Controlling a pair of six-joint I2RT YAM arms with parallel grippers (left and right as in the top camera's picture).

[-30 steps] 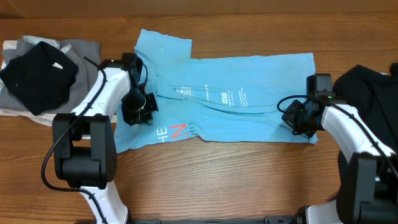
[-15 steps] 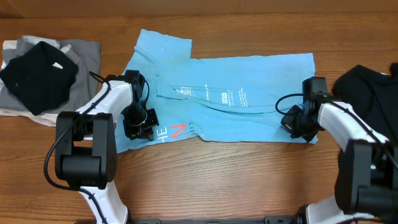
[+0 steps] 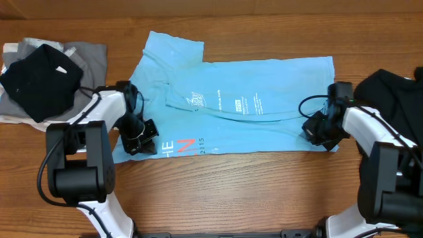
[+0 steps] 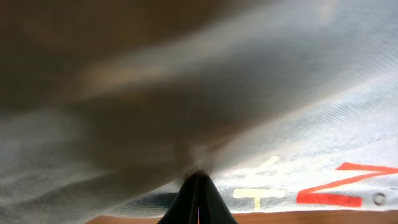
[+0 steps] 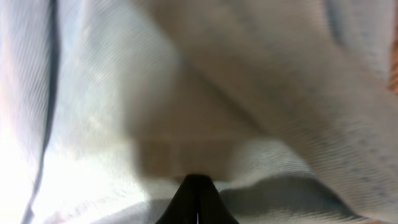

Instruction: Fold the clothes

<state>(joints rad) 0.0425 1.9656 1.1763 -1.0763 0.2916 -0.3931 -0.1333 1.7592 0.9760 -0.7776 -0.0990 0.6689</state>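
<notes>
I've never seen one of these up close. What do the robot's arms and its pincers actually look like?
They are a matching pair. The left arm and right arm have smooth, rounded white shells with chunky black joints and black bases. A thin black cable runs loose along each. The left gripper and right gripper are black, narrowing to slim black fingertips.

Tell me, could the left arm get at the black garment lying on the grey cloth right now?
Probably not at once: the left gripper is shut on the blue T-shirt at its edge. The black garment lies close by with nothing between, so after letting go it likely could.
</notes>
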